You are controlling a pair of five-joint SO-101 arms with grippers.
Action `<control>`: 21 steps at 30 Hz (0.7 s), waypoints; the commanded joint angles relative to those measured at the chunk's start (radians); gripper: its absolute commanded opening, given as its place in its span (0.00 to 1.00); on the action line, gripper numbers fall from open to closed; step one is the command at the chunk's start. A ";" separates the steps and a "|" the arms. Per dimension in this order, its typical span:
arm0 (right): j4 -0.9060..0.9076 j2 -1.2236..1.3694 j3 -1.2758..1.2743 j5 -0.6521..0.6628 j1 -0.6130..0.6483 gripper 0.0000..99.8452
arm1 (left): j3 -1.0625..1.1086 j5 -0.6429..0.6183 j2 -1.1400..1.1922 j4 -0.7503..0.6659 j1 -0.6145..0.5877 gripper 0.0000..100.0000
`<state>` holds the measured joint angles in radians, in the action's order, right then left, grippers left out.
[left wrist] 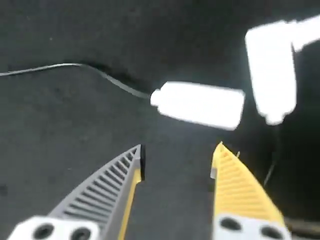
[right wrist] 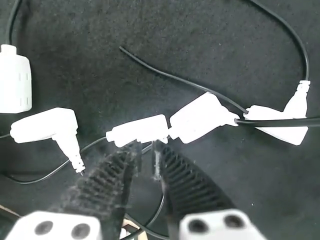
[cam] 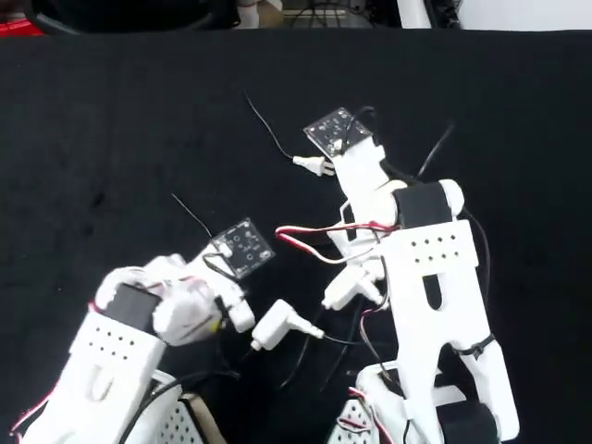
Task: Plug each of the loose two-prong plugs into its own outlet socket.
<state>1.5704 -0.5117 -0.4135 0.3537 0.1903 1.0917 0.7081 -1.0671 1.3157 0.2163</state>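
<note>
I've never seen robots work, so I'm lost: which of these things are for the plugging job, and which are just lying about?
For the job: angled plug, straight plug, socket piece touching it, left gripper, right gripper.

Just there: black table cover, an arm's red and white wires, clutter beyond the table's far edge.

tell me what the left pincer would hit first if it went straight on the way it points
Most likely the white socket lying crosswise just ahead of the open left pincer, though depth is unclear and the black cloth could come first.
</note>
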 commanded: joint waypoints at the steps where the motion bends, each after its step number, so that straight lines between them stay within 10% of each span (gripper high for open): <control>1: -0.017 -0.002 0.007 0.005 -0.012 0.05 | -0.124 0.233 -0.021 0.084 -0.119 0.23; 4: -0.017 -0.002 0.007 0.005 -0.012 0.05 | -0.173 0.284 -0.021 0.084 -0.182 0.23; 9: -0.018 -0.002 0.008 0.005 -0.012 0.05 | -0.162 0.031 -0.017 -0.018 -0.028 0.23; 14: -0.018 -0.001 0.007 0.005 -0.012 0.05 | -0.044 -0.172 -0.012 -0.261 0.159 0.23; 21: -0.038 0.004 0.002 0.005 -0.012 0.05 | 0.286 -0.284 -0.012 -0.580 0.113 0.23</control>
<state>1.5505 -0.5102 -0.4135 0.3537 0.1903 1.2804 0.4365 -1.0764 0.8278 0.3590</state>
